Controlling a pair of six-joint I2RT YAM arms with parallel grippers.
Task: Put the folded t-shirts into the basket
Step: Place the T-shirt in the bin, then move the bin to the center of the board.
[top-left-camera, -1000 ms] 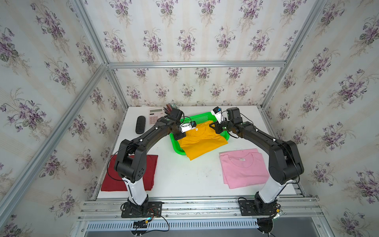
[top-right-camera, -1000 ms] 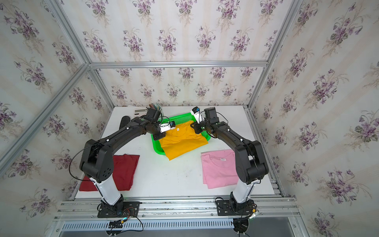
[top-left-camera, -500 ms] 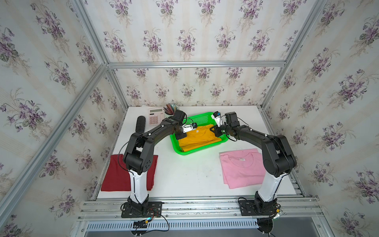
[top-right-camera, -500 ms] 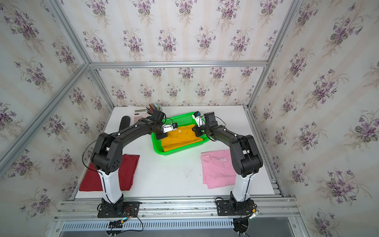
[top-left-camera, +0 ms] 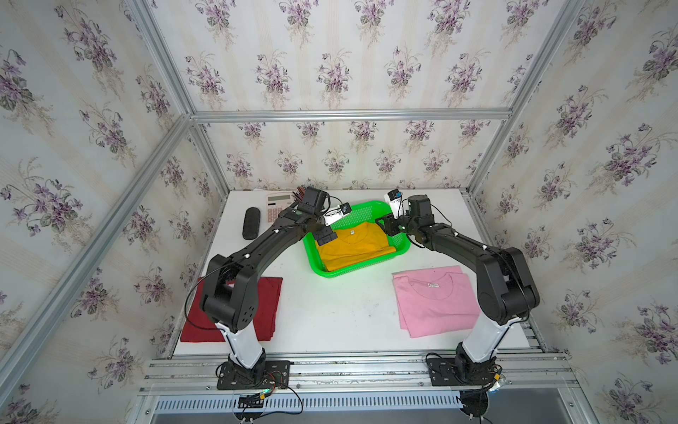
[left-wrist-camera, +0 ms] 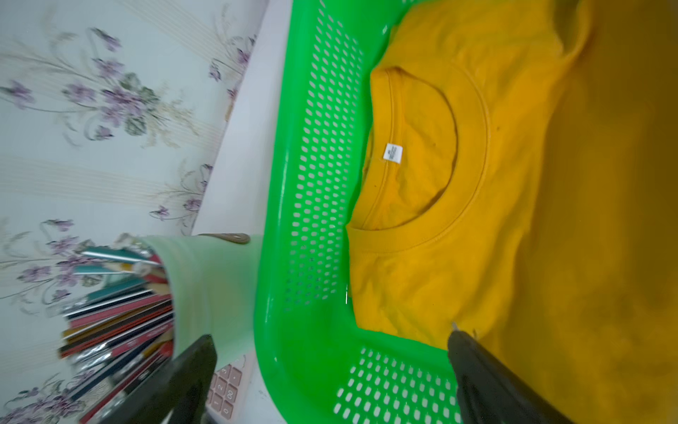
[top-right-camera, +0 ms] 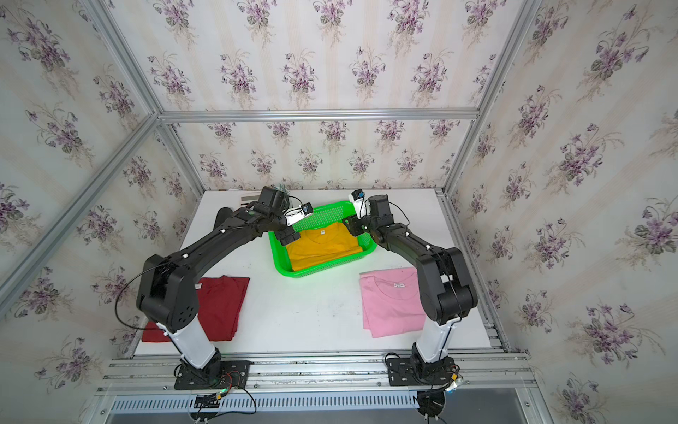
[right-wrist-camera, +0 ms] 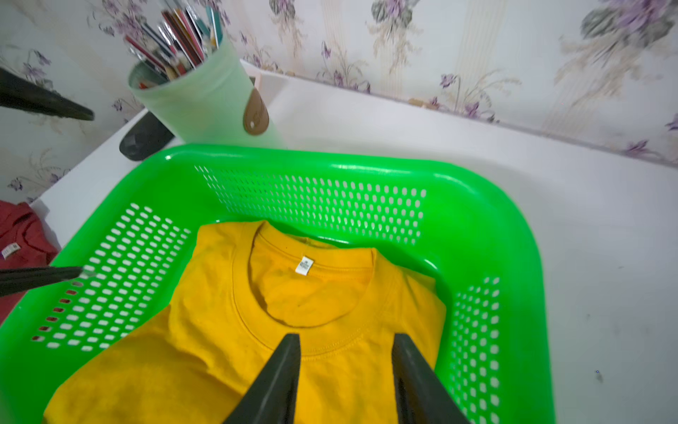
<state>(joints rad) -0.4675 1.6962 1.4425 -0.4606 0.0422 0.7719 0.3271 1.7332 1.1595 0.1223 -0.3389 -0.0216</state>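
The mustard yellow t-shirt (top-left-camera: pixel 352 246) (top-right-camera: pixel 323 244) lies in the green basket (top-left-camera: pixel 352 271) (top-right-camera: pixel 319 270), its neck label toward the back wall. My left gripper (left-wrist-camera: pixel 330 336) (top-left-camera: pixel 324 235) is open wide and straddles the basket's back left corner (left-wrist-camera: pixel 312 348), with one finger over the yellow t-shirt (left-wrist-camera: pixel 477 183). My right gripper (right-wrist-camera: pixel 346 336) (top-left-camera: pixel 387 225) is open just above the shirt's shoulder (right-wrist-camera: pixel 257 348), with no cloth pinched. The dark red t-shirt (top-left-camera: pixel 268 304) lies at front left and the pink t-shirt (top-left-camera: pixel 436 304) at front right, both on the table.
A pale green pencil cup (right-wrist-camera: pixel 205 99) (left-wrist-camera: pixel 212 279) stands right behind the basket's back left corner. A calculator (top-left-camera: pixel 277 209) and a black oblong object (top-left-camera: pixel 252 227) lie at the back left. White table (top-left-camera: pixel 330 315) shows between the two outer shirts.
A second ago both grippers held the yellow t-shirt draped over the basket's front edge. It was carried back and down into the basket, and both grippers have opened and let it go.
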